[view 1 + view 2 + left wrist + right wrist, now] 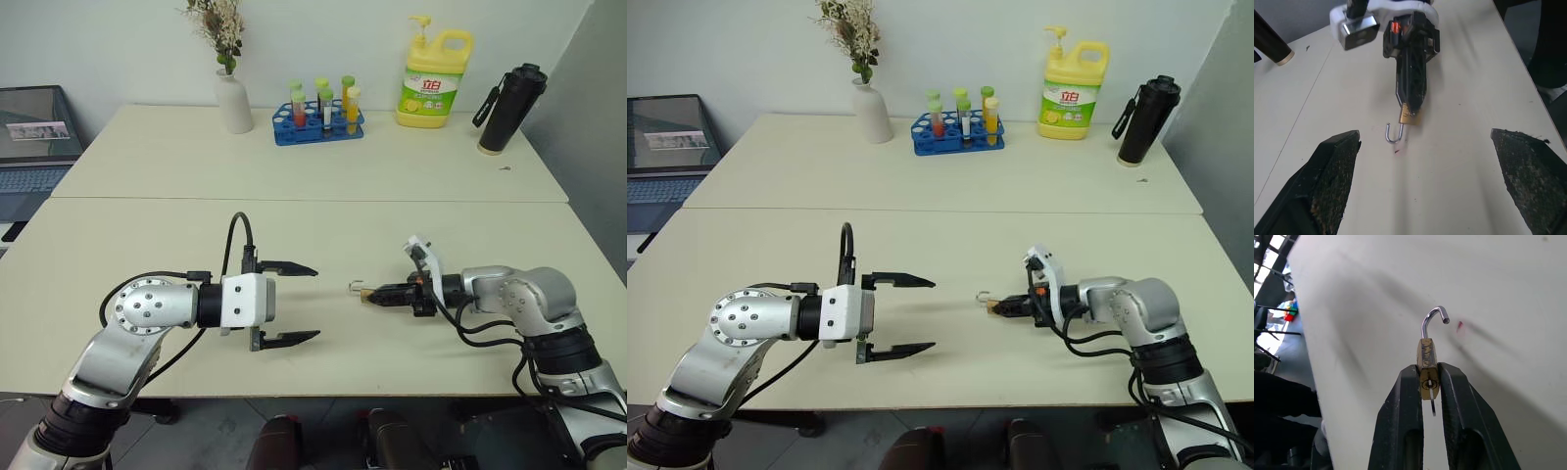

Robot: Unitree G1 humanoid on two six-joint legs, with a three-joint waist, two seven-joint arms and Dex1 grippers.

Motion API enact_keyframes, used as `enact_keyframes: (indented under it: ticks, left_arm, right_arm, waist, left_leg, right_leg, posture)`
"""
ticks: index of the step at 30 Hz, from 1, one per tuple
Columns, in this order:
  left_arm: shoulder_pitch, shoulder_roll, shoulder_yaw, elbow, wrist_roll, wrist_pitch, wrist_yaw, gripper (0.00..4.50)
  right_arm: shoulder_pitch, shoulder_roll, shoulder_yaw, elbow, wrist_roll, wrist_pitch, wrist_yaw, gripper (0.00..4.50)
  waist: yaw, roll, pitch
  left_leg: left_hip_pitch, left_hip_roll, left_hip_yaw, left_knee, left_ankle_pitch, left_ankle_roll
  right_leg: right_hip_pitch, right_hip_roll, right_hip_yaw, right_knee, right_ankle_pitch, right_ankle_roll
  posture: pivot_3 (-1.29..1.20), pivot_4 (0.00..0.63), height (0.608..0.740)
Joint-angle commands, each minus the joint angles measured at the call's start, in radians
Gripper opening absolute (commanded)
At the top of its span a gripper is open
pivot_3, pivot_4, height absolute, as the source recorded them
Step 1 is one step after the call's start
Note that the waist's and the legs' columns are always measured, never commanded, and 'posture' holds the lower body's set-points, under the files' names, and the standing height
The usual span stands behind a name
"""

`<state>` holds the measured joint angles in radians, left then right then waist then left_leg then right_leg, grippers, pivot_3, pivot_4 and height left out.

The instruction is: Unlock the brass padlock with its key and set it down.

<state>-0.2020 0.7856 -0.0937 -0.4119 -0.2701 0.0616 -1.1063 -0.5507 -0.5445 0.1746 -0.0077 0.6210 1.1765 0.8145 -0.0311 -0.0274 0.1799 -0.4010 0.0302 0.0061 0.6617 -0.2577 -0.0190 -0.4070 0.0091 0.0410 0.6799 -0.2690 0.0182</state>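
My right gripper (372, 294) is shut on the small brass padlock (1426, 356), holding it by its body low over the cream table (323, 235). The silver shackle (1433, 317) stands sprung open like a hook and points toward my left gripper. Between the right fingers, the thin silvery key (1433, 407) sticks out of the keyhole. I cannot tell whether the padlock (1409, 117) touches the table. My left gripper (313, 302) is open wide and empty, a short way to the left of the padlock and facing it.
Along the far table stand a white vase of dried flowers (233, 100), a blue rack of test tubes (318, 119), a yellow detergent bottle (434, 80) and a black bottle (509, 110). A laptop (34, 137) sits at the far left. A seam divides the two tables.
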Motion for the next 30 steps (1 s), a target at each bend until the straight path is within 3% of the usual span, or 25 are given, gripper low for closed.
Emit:
enact_keyframes:
  ticks: [1,5,14,17,18,24,30]
  left_arm:
    - [-0.009,-0.009,-0.005,-0.006,0.007,-0.021,0.008,4.50]
    - [-0.009,-0.013,-0.019,-0.003,0.020,-0.035,0.011,4.50]
    - [-0.002,-0.024,-0.020,0.012,0.028,-0.040,0.017,4.50]
    - [0.008,-0.029,-0.013,0.012,0.020,-0.015,0.029,4.50]
    - [0.012,-0.035,-0.006,0.013,0.016,-0.001,0.043,4.50]
    - [0.033,-0.035,0.025,0.001,0.006,0.135,0.120,4.50]
    - [0.029,0.005,0.021,0.031,0.040,0.071,0.080,4.50]
  right_arm:
    - [-0.031,-0.010,0.011,0.020,-0.025,-0.032,0.024,0.16]
    - [-0.038,-0.019,0.026,0.052,-0.048,-0.029,0.034,0.16]
    - [0.006,-0.129,0.048,0.014,-0.098,-0.077,0.089,3.19]
    - [0.039,-0.202,0.083,-0.029,-0.162,-0.212,0.132,4.28]
    - [0.045,-0.214,0.079,-0.040,-0.178,-0.268,0.142,4.45]
    - [0.090,-0.249,0.017,-0.096,-0.216,-0.506,0.203,4.45]
    - [0.187,-0.243,-0.063,-0.156,-0.245,-0.769,0.232,4.45]
  waist:
    - [0.000,0.000,0.000]
    - [0.000,0.000,0.000]
    - [0.005,0.000,0.000]
    - [0.007,0.000,0.000]
    - [0.007,-0.001,0.000]
    - [0.003,-0.001,0.000]
    - [0.002,-0.001,0.000]
  left_leg:
    - [0.000,0.000,0.000,0.000,0.000,0.000]
    - [0.000,0.000,0.000,0.000,0.000,0.000]
    - [0.000,0.000,-0.001,0.000,0.000,0.000]
    - [0.000,-0.001,-0.001,0.001,0.000,0.000]
    - [0.000,-0.001,-0.001,0.001,0.000,0.000]
    - [0.000,0.000,0.000,0.001,0.000,0.000]
    - [0.001,0.001,-0.001,0.000,0.000,0.000]
  right_leg:
    - [0.000,0.000,0.000,0.000,0.000,0.000]
    - [0.000,0.000,0.000,0.000,0.000,0.000]
    - [0.001,0.000,-0.001,0.000,0.000,0.000]
    - [0.001,-0.001,-0.001,0.000,0.000,0.000]
    - [0.001,-0.001,-0.001,0.000,0.000,0.000]
    - [0.001,-0.001,0.000,0.000,0.000,0.001]
    - [0.001,0.000,-0.001,0.000,0.000,0.000]
  posture:
    - [0.00,0.150,0.740]
    - [0.00,0.150,0.740]
    - [0.00,0.150,0.740]
    - [0.00,0.150,0.740]
    - [0.00,0.150,0.740]
    - [0.00,0.150,0.740]
    - [0.00,0.150,0.740]
